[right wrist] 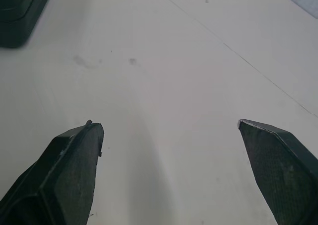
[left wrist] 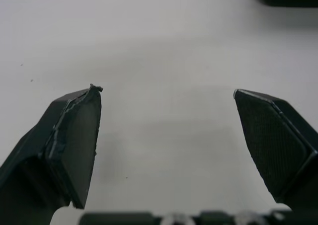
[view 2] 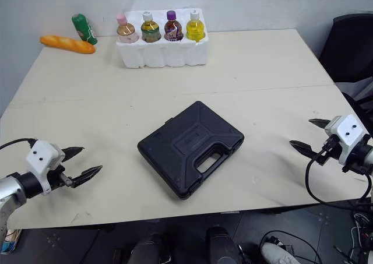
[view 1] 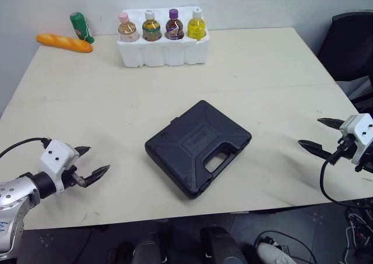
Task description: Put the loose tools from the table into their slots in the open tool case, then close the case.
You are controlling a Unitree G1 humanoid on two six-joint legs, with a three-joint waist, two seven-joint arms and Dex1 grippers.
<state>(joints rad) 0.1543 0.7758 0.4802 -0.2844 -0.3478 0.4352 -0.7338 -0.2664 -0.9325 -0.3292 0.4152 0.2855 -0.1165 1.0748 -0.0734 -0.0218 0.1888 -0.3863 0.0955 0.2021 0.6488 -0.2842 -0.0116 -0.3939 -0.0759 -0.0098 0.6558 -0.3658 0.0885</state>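
A big pale worktop (view 1: 262,71) stands by a grey wall, with a black chair (view 1: 352,42) at its far right corner. At the back are a white foam tray (view 1: 163,53) with four bottles, a long bread (view 1: 64,42) and a green bottle (view 1: 81,27).

The tool case (view 1: 198,147) lies flat in the middle of the worktop, turned at a slant. It is black and bumpy, with a handle hole (view 1: 217,161) near the front. Its lid is down, so I think the tools are inside and the job is close to done.

The left gripper (view 1: 98,159) is open and holds nothing, near the front edge, well apart from the case. The right gripper (view 1: 310,132) is also open and empty, far to the other side.

To finish well, I would press gently on the lid near the handle side to be sure it clicks. Push straight down so the case does not slide.
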